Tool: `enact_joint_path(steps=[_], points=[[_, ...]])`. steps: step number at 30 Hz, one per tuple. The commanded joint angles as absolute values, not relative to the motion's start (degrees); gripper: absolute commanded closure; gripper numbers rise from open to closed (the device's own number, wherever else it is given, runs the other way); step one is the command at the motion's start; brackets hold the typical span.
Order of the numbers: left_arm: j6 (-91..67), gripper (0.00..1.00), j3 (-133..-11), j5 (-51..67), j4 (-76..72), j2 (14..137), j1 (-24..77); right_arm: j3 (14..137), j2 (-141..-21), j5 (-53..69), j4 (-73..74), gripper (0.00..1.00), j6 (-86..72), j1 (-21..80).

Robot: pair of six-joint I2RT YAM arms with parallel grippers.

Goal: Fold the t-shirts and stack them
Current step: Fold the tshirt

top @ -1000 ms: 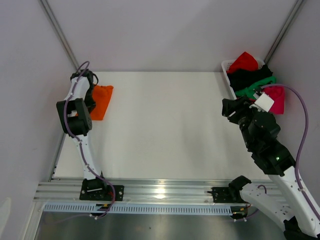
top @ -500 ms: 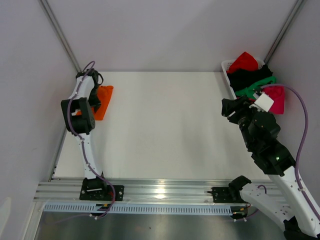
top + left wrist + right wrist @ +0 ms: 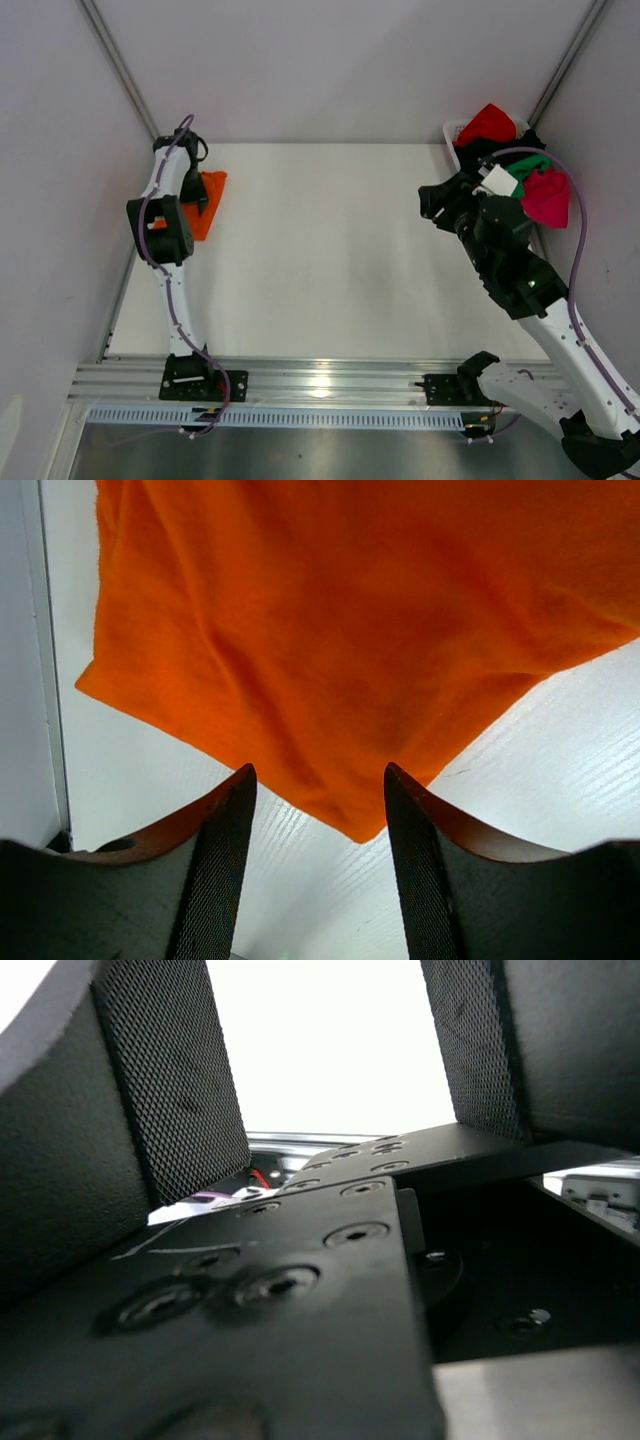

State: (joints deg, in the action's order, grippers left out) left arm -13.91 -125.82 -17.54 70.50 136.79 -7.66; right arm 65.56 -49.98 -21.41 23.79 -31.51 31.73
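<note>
Left wrist view first: the left gripper (image 3: 318, 771) is seen with its fingers (image 3: 215, 875) parted to a middling gap, and nothing is pinched between them. Dark, finely meshed pads (image 3: 412, 880) are shown on the inner faces. The pointed corner of the orange t-shirt (image 3: 350, 630) lies in the gap on the white table (image 3: 540, 760). Whether the tips actually touch the cloth can't be told. The fabric looks soft and slightly fuzzy, with shallow creases; the tabletop is marked with faint grain lines.

From the top view, the orange t-shirt (image 3: 212, 195) is found at roughly 10 o'clock on the table (image 3: 320, 250), folded into a small wedge, with the left gripper (image 3: 192, 190) right over its left edge.

The right gripper (image 3: 330, 1070) is about half open and empty, with the same mesh texture. Only black metal plates (image 3: 300, 1260) with screw holes are framed below it.

Over at 2 o'clock, a white slatted basket (image 3: 452, 133) is heaped with crumpled red t-shirt (image 3: 488, 122), black t-shirt (image 3: 505, 145), green t-shirt (image 3: 530, 162) and magenta t-shirt (image 3: 548, 195). The right gripper (image 3: 435, 200) is held just beside it, at about 8 o'clock from the pile.
</note>
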Motion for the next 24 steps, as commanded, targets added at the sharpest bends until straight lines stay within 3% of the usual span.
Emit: enact_joint_path(steps=[1,11,24], points=[[-10.81,0.43,-127.01,-14.77,70.58,136.58,-8.17,69.78,-51.15,-19.42,21.45,0.41,-33.13,31.81],[-9.06,0.4,-124.36,-4.76,68.47,135.26,-12.3,72.42,-52.56,-21.79,22.67,0.41,-31.9,33.57],[-8.53,0.4,-122.35,-0.44,67.06,134.74,-14.33,70.05,-51.24,-23.73,22.85,0.41,-31.73,34.98]])
